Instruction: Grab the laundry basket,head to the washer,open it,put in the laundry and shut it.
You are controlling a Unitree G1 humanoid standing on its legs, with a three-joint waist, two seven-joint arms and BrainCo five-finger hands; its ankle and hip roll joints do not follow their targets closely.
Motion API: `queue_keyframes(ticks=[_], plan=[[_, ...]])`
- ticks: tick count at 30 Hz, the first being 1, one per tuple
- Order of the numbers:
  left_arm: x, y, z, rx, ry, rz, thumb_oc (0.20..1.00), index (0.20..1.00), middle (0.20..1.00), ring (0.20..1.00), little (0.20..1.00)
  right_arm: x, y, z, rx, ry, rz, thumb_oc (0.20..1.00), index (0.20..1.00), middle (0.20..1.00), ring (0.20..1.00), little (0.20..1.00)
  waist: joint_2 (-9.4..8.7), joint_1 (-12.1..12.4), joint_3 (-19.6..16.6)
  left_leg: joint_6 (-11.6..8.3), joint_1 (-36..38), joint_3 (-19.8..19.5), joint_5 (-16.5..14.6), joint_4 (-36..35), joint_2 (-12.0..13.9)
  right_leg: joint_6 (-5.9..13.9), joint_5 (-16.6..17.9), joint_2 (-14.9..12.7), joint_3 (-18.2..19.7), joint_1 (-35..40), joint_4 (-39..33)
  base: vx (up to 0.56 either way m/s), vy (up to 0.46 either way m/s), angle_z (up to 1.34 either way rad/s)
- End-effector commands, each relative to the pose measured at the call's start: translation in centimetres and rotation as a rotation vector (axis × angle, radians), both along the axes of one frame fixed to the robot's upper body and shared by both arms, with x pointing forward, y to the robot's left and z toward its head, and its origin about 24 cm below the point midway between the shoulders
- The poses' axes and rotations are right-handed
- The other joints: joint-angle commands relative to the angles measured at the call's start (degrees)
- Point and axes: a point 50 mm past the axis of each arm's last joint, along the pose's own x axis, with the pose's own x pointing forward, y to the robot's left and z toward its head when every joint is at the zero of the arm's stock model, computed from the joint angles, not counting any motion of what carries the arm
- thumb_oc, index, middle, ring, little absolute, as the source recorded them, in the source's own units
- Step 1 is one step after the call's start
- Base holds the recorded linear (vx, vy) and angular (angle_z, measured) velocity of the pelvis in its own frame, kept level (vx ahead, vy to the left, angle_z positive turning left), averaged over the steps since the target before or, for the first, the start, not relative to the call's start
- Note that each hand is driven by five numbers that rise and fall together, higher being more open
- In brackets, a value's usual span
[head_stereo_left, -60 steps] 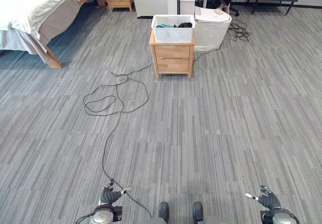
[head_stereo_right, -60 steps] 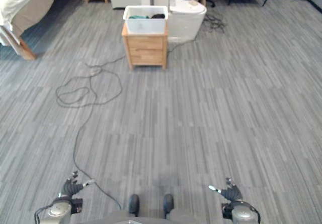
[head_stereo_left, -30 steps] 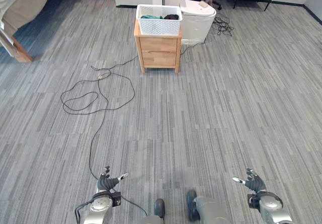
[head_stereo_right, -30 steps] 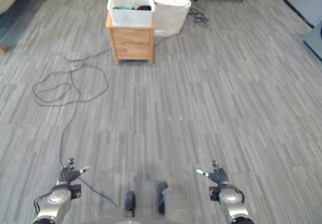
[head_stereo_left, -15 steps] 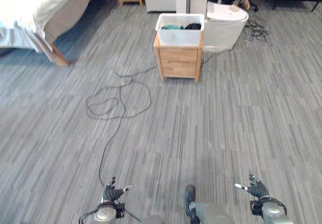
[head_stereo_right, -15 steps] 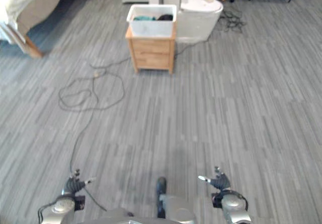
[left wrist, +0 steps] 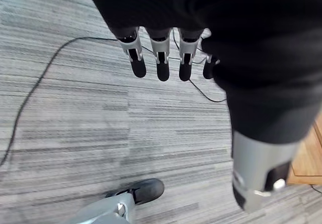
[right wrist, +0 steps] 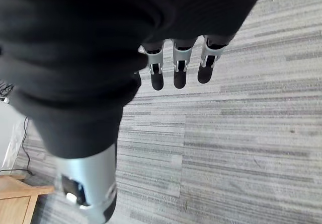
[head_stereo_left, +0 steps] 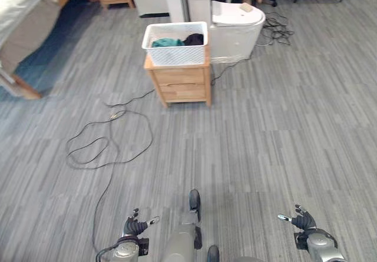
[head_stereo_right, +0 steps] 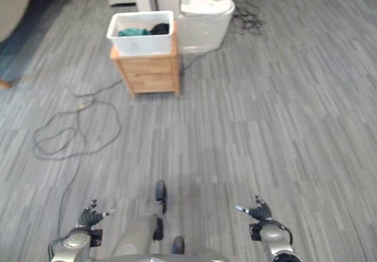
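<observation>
Silver fingers [left wrist: 159,58] of the left hand [head_stereo_left: 133,228] hang relaxed and empty over grey floor [head_stereo_left: 283,126]; right hand [head_stereo_left: 303,225] likewise released, grasping nothing. Well ahead of both, far out of reach: white laundry basket [head_stereo_left: 175,52] with dark and teal clothes, atop a wooden nightstand [head_stereo_left: 181,85]. White toilet [head_stereo_left: 238,29] just beyond it. Step in hand: approach, judging by the gap. Next: close in, then grasp the basket.

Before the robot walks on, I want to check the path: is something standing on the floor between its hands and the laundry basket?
Nothing solid does. The laundry basket sits on the wooden nightstand, far ahead of the open left hand and right hand. Between them lies bare floor; a black cable loops to the left of the straight line.
</observation>
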Motion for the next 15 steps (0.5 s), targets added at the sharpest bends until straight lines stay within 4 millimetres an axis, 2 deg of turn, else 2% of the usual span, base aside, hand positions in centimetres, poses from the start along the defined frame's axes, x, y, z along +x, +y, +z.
queue_keyframes(ticks=[1, 2, 3, 4, 5, 6, 7, 8, 9, 10, 13, 14, 15], plan=[[1.8, 1.4, 1.6, 0.087, -0.069, -0.079, 1.0, 1.0, 1.0, 1.0, 1.0, -0.8, 0.3, 0.0, 0.009, -0.012, 0.012, 1.0, 1.0, 1.0, 1.0, 1.0, -1.94, -0.44, -2.99, -5.9, 1.79, -2.06, -0.46, 3.24, 3.58, 6.72, -0.49, -13.89, 3.53, -2.39, 12.36, 0.3, 0.148, -0.23], [1.8, 1.3, 1.6, 0.087, -0.069, -0.079, 1.0, 1.0, 1.0, 1.0, 1.0, -0.8, 0.3, 0.0, 0.009, -0.013, 0.012, 1.0, 1.0, 1.0, 1.0, 1.0, -1.78, -0.31, -3.09, -5.94, 1.64, -2.02, -0.4, 3.25, 3.81, 6.68, -0.31, -13.71, 3.67, -2.58, 12.31, 0.4, 0.226, -0.22], [2.3, 1.6, 1.9, 0.103, -0.079, -0.094, 1.0, 1.0, 1.0, 1.0, 1.0, -0.4, 0.8, -0.1, 0.021, -0.017, 0.022, 1.0, 1.0, 1.0, 1.0, 1.0, -3.0, -0.67, -3.21, -4.37, 3.24, -0.99, -3.34, 4.49, 2.62, 8.26, 8.21, -15.85, 4.35, -5.43, 20.05, 0.24, 0.146, -0.36], [2.3, 1.6, 1.9, 0.103, -0.079, -0.094, 1.0, 1.0, 1.0, 1.0, 1.0, -0.4, 0.8, -0.1, 0.021, -0.017, 0.022, 1.0, 1.0, 1.0, 1.0, 1.0, -2.84, -0.52, -3.32, -4.41, 3.09, -0.93, -3.28, 4.48, 2.85, 8.23, 8.4, -15.66, 4.51, -5.64, 19.98, 0.49, 0.295, -0.41], [2.7, 1.9, 2.2, 0.113, -0.092, -0.089, 1.0, 1.0, 1.0, 1.0, 1.0, 0.3, 1.3, 0.2, 0.028, -0.041, 0.042, 1.0, 1.0, 1.0, 1.0, 1.0, -2.67, -1.02, -2.88, -3.04, 6.39, -0.21, -6.09, 4.61, 2.16, 8.2, 11.72, -15.98, 4.21, -9.0, 25.88, 0.23, 0.148, -0.28], [2.7, 1.9, 2.2, 0.113, -0.092, -0.089, 1.0, 1.0, 1.0, 1.0, 1.0, 0.4, 1.3, 0.2, 0.028, -0.041, 0.042, 1.0, 1.0, 1.0, 1.0, 1.0, -2.52, -0.9, -2.97, -3.08, 6.27, -0.15, -6.01, 4.58, 2.37, 8.17, 11.9, -15.8, 4.32, -9.17, 25.8, 0.47, 0.304, -0.08], [3.1, 2.2, 2.5, 0.133, -0.099, -0.087, 1.0, 1.0, 1.0, 1.0, 1.0, 1.0, 1.7, 0.5, 0.027, -0.06, 0.064, 1.0, 1.0, 1.0, 1.0, 1.0, -1.77, -2.0, -1.97, -2.07, 11.18, -0.59, -8.4, 3.44, 1.84, 6.86, 10.56, -14.85, 2.07, -15.35, 28.52, 0.23, 0.154, 0.0], [3.1, 2.2, 2.5, 0.133, -0.099, -0.087, 1.0, 1.0, 1.0, 1.0, 1.0, 1.0, 1.7, 0.5, 0.026, -0.061, 0.064, 1.0, 1.0, 1.0, 1.0, 1.0, -1.68, -1.97, -2.04, -2.1, 11.07, -0.58, -8.32, 3.4, 1.95, 6.82, 10.7, -14.74, 2.07, -15.45, 28.43, 0.53, 0.293, 0.3], [3.2, 2.3, 2.6, 0.139, -0.101, -0.093, 1.0, 1.0, 1.0, 1.0, 1.0, 1.3, 1.9, 0.6, 0.028, -0.072, 0.078, 1.0, 1.0, 1.0, 1.0, 1.0, -0.94, -3.64, -0.87, -1.92, 15.82, -1.58, -10.34, 2.07, 1.38, 6.05, 5.9, -13.18, -1.67, -19.98, 26.55, 0.43, 0.179, 0.55], [3.2, 2.4, 2.6, 0.143, -0.095, -0.099, 1.0, 1.0, 1.0, 1.0, 1.0, 1.4, 1.8, 0.7, 0.029, -0.074, 0.078, 1.0, 1.0, 1.0, 1.0, 1.0, -0.62, -4.69, -0.24, -1.9, 17.82, -2.48, -11.06, 1.62, 1.1, 5.89, 4.46, -11.84, -3.26, -22.54, 25.27, 0.53, 0.205, 0.74], [3.5, 2.1, 2.5, 0.139, -0.087, -0.109, 1.0, 1.0, 1.0, 1.0, 1.0, 1.0, 1.5, 0.5, 0.028, -0.06, 0.062, 1.0, 1.0, 1.0, 1.0, 1.0, -1.12, -6.68, 0.75, -2.59, 22.26, -4.15, -12.89, 0.72, -0.67, 6.68, 4.06, -10.2, -7.23, -26.52, 17.67, 0.41, 0.073, 0.56], [3.6, 1.8, 2.3, 0.138, -0.083, -0.123, 1.0, 1.0, 1.0, 1.0, 1.0, 0.4, 1.2, 0.3, 0.023, -0.038, 0.056, 1.0, 1.0, 1.0, 1.0, 1.0, -1.38, -7.69, 0.94, -3.1, 24.66, -5.24, -13.89, 0.39, -1.58, 6.98, 4.44, -9.73, -9.98, -27.14, 13.3, 0.38, 0.032, 0.35], [3.6, 1.7, 2.3, 0.138, -0.083, -0.124, 1.0, 1.0, 1.0, 1.0, 1.0, 0.4, 1.2, 0.3, 0.022, -0.038, 0.056, 1.0, 1.0, 1.0, 1.0, 1.0, -1.25, -7.85, 1.11, -3.13, 24.88, -5.43, -13.99, 0.39, -1.46, 6.97, 4.41, -9.67, -10.19, -26.81, 13.16, 0.34, 0.009, 0.39]])
